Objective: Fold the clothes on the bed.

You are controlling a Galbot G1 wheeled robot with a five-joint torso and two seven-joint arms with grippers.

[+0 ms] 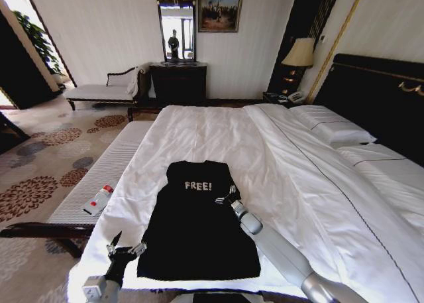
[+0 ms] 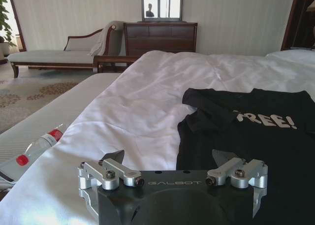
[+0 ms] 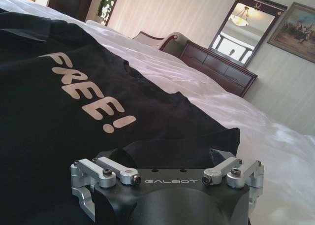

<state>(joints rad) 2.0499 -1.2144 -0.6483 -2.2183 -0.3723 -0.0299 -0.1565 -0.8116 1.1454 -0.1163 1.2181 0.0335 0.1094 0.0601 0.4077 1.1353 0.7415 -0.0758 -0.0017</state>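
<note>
Black T-shirt, one only, lies flat near the foot of the bed, its sleeves seemingly tucked in, likely for a lengthwise fold; two grippers attend it; the left gripper hovers beside its lower left corner, fingers apart; the right gripper rests low by the chest lettering, fingers apart, gripping nothing.
</note>
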